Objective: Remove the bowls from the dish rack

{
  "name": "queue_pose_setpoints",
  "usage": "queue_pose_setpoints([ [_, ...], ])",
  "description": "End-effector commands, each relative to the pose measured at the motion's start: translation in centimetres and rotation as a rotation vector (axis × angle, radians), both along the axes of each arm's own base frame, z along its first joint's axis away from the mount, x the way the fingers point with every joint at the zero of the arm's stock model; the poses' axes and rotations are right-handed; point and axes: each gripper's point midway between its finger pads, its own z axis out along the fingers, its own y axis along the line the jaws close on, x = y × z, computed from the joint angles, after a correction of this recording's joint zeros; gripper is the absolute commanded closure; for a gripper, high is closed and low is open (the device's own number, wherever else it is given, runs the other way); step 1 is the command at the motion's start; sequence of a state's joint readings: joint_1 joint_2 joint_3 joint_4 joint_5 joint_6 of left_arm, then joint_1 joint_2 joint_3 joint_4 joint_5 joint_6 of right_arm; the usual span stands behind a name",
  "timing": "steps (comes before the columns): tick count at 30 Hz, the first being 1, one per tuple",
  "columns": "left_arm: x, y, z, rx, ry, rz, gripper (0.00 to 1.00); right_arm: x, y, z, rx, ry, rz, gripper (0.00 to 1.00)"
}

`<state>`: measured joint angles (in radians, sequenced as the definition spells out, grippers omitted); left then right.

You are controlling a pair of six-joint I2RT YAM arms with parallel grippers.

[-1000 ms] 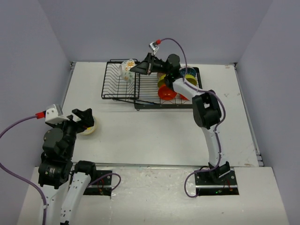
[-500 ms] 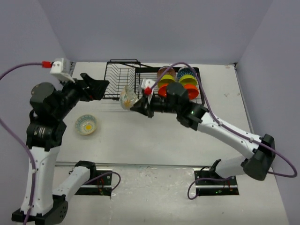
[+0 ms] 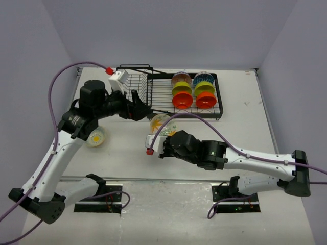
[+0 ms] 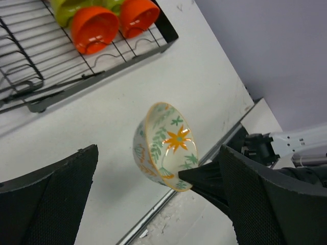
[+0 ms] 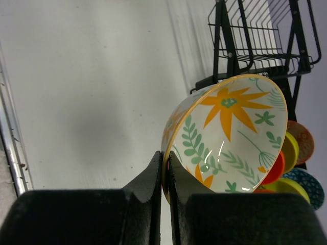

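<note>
My right gripper (image 3: 162, 135) is shut on the rim of a white bowl with orange flowers and green leaves (image 3: 160, 123). It holds the bowl tilted above the table, in front of the black wire dish rack (image 3: 220, 109). The right wrist view shows the jaws (image 5: 165, 155) pinching the bowl's rim (image 5: 230, 127). My left gripper (image 3: 139, 101) is open and empty over the rack's basket section (image 3: 132, 80). In the left wrist view its fingers (image 4: 158, 149) stand wide apart, with the floral bowl (image 4: 163, 145) below them. Several orange, green, blue and patterned bowls (image 3: 182, 100) stand in the rack's tray.
A small bowl with a yellow centre (image 3: 95, 136) sits on the table at the left, under my left arm. The right arm stretches low across the table's near right part. Grey walls enclose the table on three sides.
My right gripper has carried the floral bowl from the rack's basket out over the table towards the near edge. My left arm has swung from the small yellow bowl up to the rack.
</note>
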<state>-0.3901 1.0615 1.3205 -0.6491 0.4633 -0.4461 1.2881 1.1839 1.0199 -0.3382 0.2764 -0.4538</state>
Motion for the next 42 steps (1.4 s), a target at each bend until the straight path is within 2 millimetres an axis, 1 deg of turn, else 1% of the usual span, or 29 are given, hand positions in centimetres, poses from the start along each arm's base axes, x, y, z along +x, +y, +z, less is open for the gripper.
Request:
queue_pose_setpoints([
  [1,-0.9,-2.6,-2.6,0.068,0.053,-0.029,0.0,2.0,-0.2,4.3,-0.004,-0.132,-0.095,1.0],
  [3,-1.3,-3.5,-3.0,0.093,0.049,-0.036,0.0,1.6,0.0,4.5,0.005,-0.126,-0.085,1.0],
  [6,-0.4,-3.0,-4.2,0.157,0.056,0.029,0.0,0.9,0.5,4.8,0.005,-0.145,-0.069,1.0],
  [8,-0.1,-3.2,-5.3,0.2,0.065,0.031,0.06,1.1,0.5,4.5,-0.029,-0.167,-0.092,1.0],
  [9,0.0,-3.1,-5.8,0.219,0.071,0.035,0.1,1.1,0.7,5.0,-0.026,-0.174,-0.099,1.0],
  [10,0.2,-3.4,-6.6,0.242,0.083,0.035,0.17,0.9,0.7,4.8,-0.052,-0.171,-0.094,1.0],
  [11,0.0,-3.5,-7.3,0.267,0.094,0.031,0.21,0.8,1.0,4.6,-0.058,-0.161,-0.092,1.0],
  [12,0.1,-3.4,-7.7,0.285,0.098,0.041,0.24,0.8,1.2,5.1,-0.052,-0.161,-0.092,1.0],
  [13,0.3,-3.3,-8.4,0.314,0.103,0.058,0.32,0.8,1.3,5.0,-0.059,-0.16,-0.086,1.0],
  [15,0.1,-3.4,-8.9,0.339,0.099,0.066,0.38,0.8,1.6,5.1,-0.061,-0.168,-0.082,1.0],
  [16,0.1,-3.3,-9.2,0.351,0.104,0.07,0.49,0.9,1.7,5.0,-0.065,-0.17,-0.082,1.0],
  [17,-0.1,-3.4,-9.3,0.358,0.104,0.068,0.57,0.9,1.7,5.0,-0.068,-0.172,-0.08,1.0],
  [18,0.3,-2.8,-9.4,0.381,0.096,0.104,0.64,1.0,1.8,5.0,-0.071,-0.174,-0.082,1.0],
  [19,0.3,-2.7,-9.5,0.391,0.097,0.11,0.75,1.0,1.8,4.8,-0.077,-0.175,-0.084,1.0],
  [20,0.3,-2.6,-9.5,0.398,0.098,0.116,0.81,1.1,1.8,4.9,-0.078,-0.174,-0.088,1.0],
  [21,0.4,-2.5,-9.6,0.406,0.097,0.12,0.91,1.1,1.8,4.8,-0.082,-0.175,-0.089,1.0],
  [22,0.4,-2.4,-9.6,0.414,0.096,0.121,0.97,1.1,1.9,4.8,-0.08,-0.175,-0.087,1.0],
  [23,0.4,-2.4,-9.8,0.421,0.098,0.12,1.0,1.1,1.9,4.7,-0.079,-0.175,-0.087,1.0],
  [26,0.7,-2.1,-10.1,0.443,0.092,0.141,1.0,1.0,2.0,4.8,-0.065,-0.178,-0.083,1.0],
  [28,1.1,-1.3,-10.3,0.47,0.09,0.185,1.0,1.0,2.0,4.6,-0.063,-0.18,-0.082,1.0],
  [30,1.5,-0.7,-10.1,0.486,0.079,0.224,1.0,1.2,1.9,4.3,-0.075,-0.185,-0.088,1.0],
  [33,1.3,-0.5,-9.7,0.466,0.07,0.236,1.0,1.4,1.9,4.0,-0.084,-0.189,-0.093,1.0],
  [36,1.4,0.0,-8.6,0.424,0.037,0.273,1.0,1.9,1.8,3.9,-0.07,-0.2,-0.125,0.53],
  [37,1.3,0.2,-8.5,0.416,0.04,0.292,1.0,2.1,1.8,4.2,-0.051,-0.202,-0.134,0.24],
  [38,1.3,0.6,-8.3,0.408,0.037,0.311,1.0,2.2,1.7,4.0,-0.049,-0.202,-0.142,0.07],
  [39,1.2,1.3,-7.6,0.393,0.02,0.347,1.0,2.5,1.4,4.3,-0.032,-0.205,-0.163,0.01],
  [40,1.0,1.9,-8.0,0.392,0.024,0.372,1.0,2.6,1.3,4.3,-0.023,-0.205,-0.174,0.01],
  [41,0.9,2.4,-7.7,0.366,0.026,0.41,1.0,2.8,0.8,4.0,-0.018,-0.207,-0.189,0.01],
  [42,0.7,3.9,-6.7,0.338,-0.006,0.477,1.0,3.1,0.2,4.9,0.022,-0.219,-0.22,0.01],
])
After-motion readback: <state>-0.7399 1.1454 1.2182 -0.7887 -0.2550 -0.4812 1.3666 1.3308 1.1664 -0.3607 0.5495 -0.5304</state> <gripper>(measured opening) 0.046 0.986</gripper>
